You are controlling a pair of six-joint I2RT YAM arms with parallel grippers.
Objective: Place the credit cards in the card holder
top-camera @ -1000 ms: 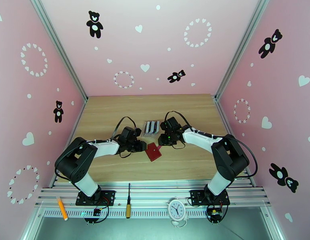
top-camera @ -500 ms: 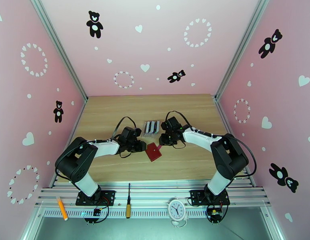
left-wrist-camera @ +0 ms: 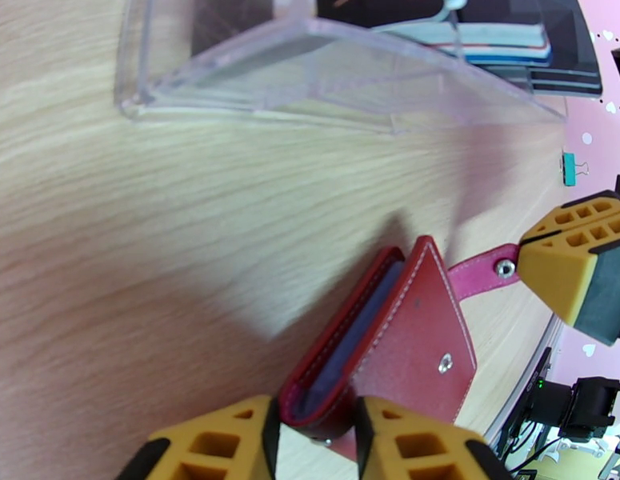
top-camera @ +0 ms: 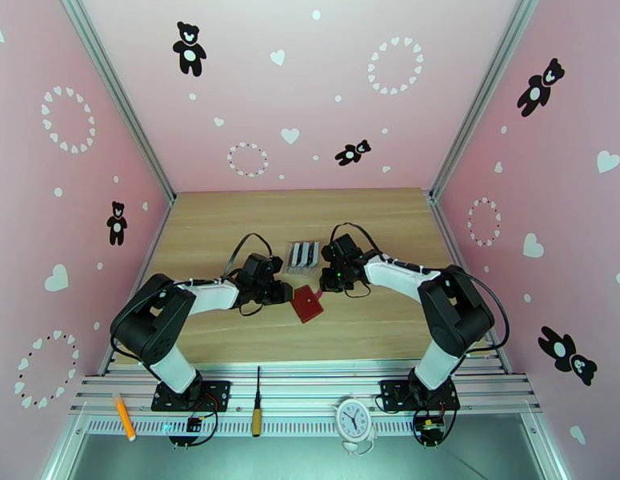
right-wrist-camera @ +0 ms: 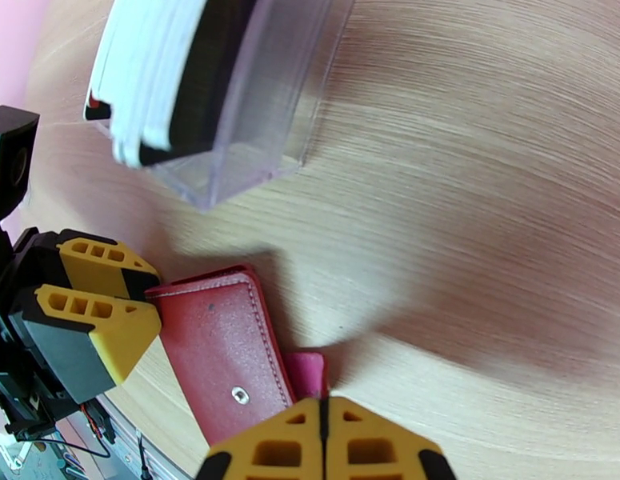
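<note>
wooden table [top-camera: 230, 226] spans the middle of the top view. at its centre a clear rack [right-wrist-camera: 254, 154] holds the cards [right-wrist-camera: 150, 74] upright. just below lies the red wallet [top-camera: 307, 304]: left gripper [left-wrist-camera: 314, 430] pinches its folded edge, and right gripper [right-wrist-camera: 322, 442], pressed together, nips its pink tab [left-wrist-camera: 474, 275].

One card holder [top-camera: 307, 303], one clear rack [top-camera: 303, 254], one clock [top-camera: 354, 418], one screwdriver [top-camera: 257, 414].
</note>
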